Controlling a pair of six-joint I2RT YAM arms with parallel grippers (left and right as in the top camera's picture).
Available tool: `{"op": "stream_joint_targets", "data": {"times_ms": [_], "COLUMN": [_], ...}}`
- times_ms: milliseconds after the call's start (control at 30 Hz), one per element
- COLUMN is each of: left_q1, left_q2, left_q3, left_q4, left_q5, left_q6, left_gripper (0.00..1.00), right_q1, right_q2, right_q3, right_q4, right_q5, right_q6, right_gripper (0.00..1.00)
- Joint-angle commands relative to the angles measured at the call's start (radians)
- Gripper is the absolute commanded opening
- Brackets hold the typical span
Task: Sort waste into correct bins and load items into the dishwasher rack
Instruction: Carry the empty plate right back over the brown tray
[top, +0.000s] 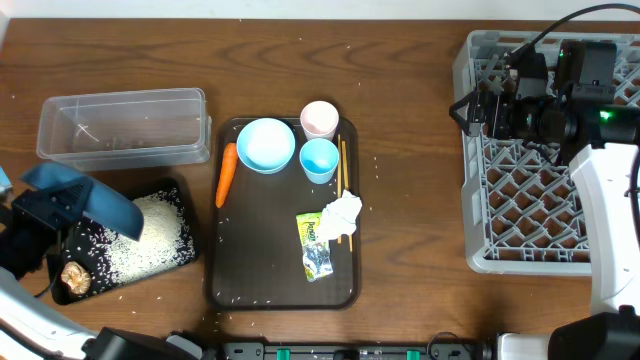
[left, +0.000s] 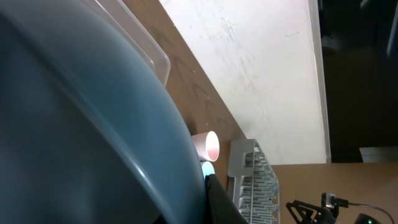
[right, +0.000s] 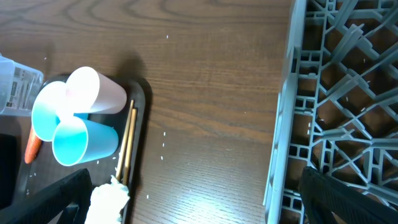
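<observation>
Two waste items looked sorted: nearest, rice (top: 150, 235) and the brown lump (top: 75, 275) lay in the black tray (top: 188, 225), with the left gripper (top: 58, 208) clamped tight on the blue plate (top: 95, 200), which was tilted over it. Carrot (top: 226, 173), napkin (top: 343, 215), wrapper (top: 315, 245), small bowl (top: 265, 145), pink cup (top: 319, 119), light-blue cup (top: 320, 160) and chopsticks (top: 343, 165) sat on the serving tray (top: 260, 240); further off, the rack (top: 520, 220) had nothing loaded, and the right gripper (right: 196, 174) hung over its left edge, spread wide and holding nothing. Left wrist view was nearly half plate, so only overhead showed the rice.

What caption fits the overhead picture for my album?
Left hand holds the blue plate tilted over rice in the black tray.
</observation>
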Motion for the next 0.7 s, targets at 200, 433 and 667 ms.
{"op": "stream_joint_targets", "data": {"times_ms": [200, 433, 667], "left_q1": [-0.227, -0.573, -0.969], "left_q2": [-0.066, -0.12, -0.143], "left_q3": [-0.002, -0.002, -0.002], "left_q4": [0.058, 0.124, 0.135], "left_q5": [-0.042, -0.242, -0.618], "left_q6": [0.03, 0.003, -0.112], "left_gripper": [0.06, 0.06, 0.06], "right_q1": [0.007, 0.007, 0.007], "right_q2": [0.001, 0.001, 0.001], "right_q3": [0.018, 0.018, 0.018], "right_q4": [0.0, 0.006, 0.007], "right_q5": [-0.009, -0.009, -0.009], "right_q6": [0.007, 0.007, 0.007], "right_gripper": [0.99, 0.99, 0.99]}}
